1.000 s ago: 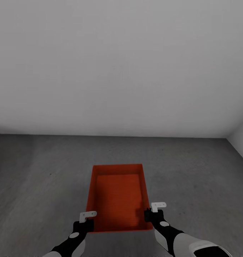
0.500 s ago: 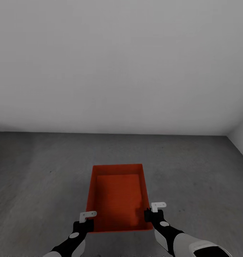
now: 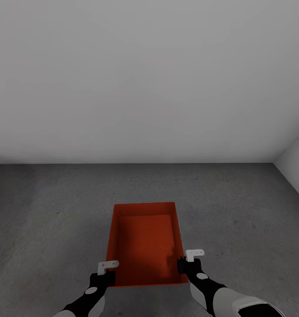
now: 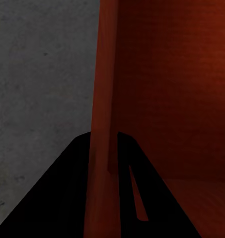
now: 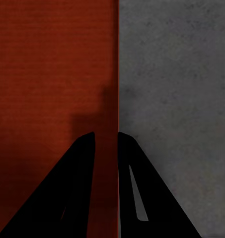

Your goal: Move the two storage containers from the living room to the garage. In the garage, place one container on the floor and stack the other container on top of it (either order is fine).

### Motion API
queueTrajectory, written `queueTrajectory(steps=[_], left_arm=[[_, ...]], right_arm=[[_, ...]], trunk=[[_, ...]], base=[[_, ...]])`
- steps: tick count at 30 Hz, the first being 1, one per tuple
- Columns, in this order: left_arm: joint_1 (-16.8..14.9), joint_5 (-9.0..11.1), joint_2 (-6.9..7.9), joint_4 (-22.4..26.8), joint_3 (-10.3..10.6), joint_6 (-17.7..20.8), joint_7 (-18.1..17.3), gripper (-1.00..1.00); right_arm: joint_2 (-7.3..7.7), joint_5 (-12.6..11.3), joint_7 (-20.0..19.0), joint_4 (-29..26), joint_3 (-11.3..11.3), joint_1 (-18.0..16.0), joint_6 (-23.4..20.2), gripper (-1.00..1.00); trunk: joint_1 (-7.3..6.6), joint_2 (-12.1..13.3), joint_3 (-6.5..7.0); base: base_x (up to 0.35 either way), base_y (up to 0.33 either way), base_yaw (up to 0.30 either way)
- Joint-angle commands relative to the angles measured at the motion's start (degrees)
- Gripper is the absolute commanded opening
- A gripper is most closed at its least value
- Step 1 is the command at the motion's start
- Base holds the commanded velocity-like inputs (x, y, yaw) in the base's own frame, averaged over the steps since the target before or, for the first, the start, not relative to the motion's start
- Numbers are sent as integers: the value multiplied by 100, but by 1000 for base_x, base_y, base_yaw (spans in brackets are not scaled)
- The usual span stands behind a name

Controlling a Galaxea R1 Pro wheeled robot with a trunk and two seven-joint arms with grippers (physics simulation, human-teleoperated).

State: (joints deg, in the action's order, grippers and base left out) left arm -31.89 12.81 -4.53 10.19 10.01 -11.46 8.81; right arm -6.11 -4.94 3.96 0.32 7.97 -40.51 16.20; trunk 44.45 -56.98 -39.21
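Now I hold the container (image 3: 145, 242) over the garage floor (image 3: 237, 211), left gripper (image 3: 106, 269) and right gripper (image 3: 189, 259) each pinching a side wall; I should lower level, releasing together.

One red-orange storage container (image 3: 146, 242) sits low in the middle of the head view, on one dark grey concrete floor (image 3: 48, 211). Two grippers are counted: the left gripper (image 3: 107, 267) at the container's lower left corner and the right gripper (image 3: 187, 258) at its lower right. Two white walls (image 3: 149, 79) meet at the right edge.
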Motion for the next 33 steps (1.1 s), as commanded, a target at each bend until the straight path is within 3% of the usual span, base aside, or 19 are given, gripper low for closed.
queueTrajectory(steps=[1, 20, 33], left_arm=[[-4, -33, -4, 44, 11, -41, 51, -100], [-8, -30, -2, 44, 10, -41, 51, -100], [-7, -51, -4, 47, 23, -47, 51, -100]], right_arm=[[-4, 19, -19, 21, -225, -1, 6, -100], [-4, 19, -14, 21, -224, -1, 5, -100], [-4, 19, -13, 21, -223, -1, 6, -100]], trunk=[[0, -3, -5], [0, -3, -6], [286, -524, -239]], base=[[0, 0, -10], [0, 0, -1], [0, 0, 0]])
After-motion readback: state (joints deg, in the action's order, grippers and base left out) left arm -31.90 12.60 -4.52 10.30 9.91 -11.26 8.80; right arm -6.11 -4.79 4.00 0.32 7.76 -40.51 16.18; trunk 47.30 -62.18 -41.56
